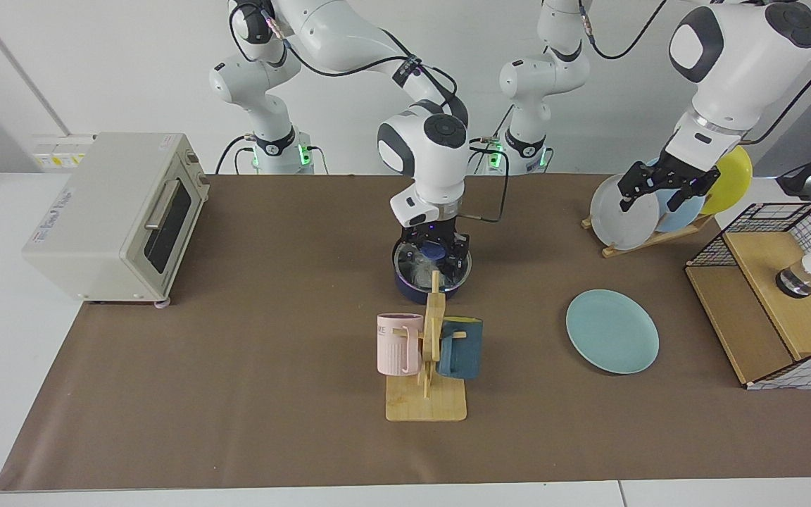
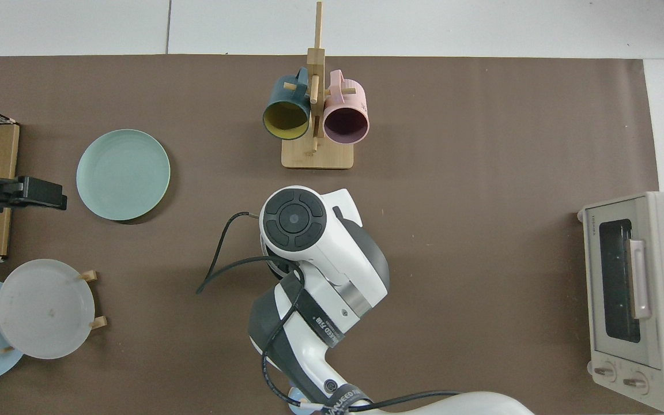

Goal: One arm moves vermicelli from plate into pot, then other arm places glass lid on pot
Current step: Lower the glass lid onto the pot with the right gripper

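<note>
The dark navy pot (image 1: 409,287) stands mid-table, just behind the mug tree. On it lies the glass lid (image 1: 416,264) with its blue knob (image 1: 436,248), and whitish vermicelli (image 1: 411,268) shows through the glass. My right gripper (image 1: 436,256) hangs straight over the lid, closed on the knob. The teal plate (image 1: 612,331) (image 2: 123,174) lies bare on the mat. My left gripper (image 1: 659,196) waits open and holds nothing, up by the plate rack. In the top view the right arm hides the pot and lid.
A wooden mug tree (image 1: 428,366) with a pink and a dark blue mug stands close in front of the pot. A toaster oven (image 1: 113,215) sits at one end. A rack of upright plates (image 1: 648,211) and a wire-and-wood basket (image 1: 775,296) stand at the other.
</note>
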Tool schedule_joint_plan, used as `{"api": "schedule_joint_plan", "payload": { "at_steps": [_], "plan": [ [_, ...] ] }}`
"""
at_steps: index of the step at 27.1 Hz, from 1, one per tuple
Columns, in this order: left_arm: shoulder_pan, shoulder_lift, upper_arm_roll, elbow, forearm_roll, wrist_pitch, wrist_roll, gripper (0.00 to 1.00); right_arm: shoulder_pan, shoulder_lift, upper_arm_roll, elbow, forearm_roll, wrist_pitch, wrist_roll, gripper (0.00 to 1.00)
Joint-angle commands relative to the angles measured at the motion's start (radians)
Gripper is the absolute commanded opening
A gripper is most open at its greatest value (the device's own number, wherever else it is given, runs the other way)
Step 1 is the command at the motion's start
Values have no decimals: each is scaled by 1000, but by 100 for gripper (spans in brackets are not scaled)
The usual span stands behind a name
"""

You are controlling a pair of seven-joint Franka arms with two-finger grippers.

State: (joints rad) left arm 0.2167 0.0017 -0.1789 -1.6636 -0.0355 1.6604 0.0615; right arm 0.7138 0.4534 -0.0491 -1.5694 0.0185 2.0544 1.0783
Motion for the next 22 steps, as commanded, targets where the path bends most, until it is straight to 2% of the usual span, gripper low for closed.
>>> {"api": "schedule_joint_plan", "payload": {
  "at_steps": [1,6,22],
  "plan": [
    [-10,-12,10,-2,-4,7,6,100,0,-21,5,-32,3,-13,32,0],
    [-11,-12,10,-2,-4,7,6,100,3,-22,5,-27,-8,-42,32,0],
    [-10,-15,10,-2,-4,7,6,100,0,-24,6,-32,9,-39,32,0]
  ]
}}
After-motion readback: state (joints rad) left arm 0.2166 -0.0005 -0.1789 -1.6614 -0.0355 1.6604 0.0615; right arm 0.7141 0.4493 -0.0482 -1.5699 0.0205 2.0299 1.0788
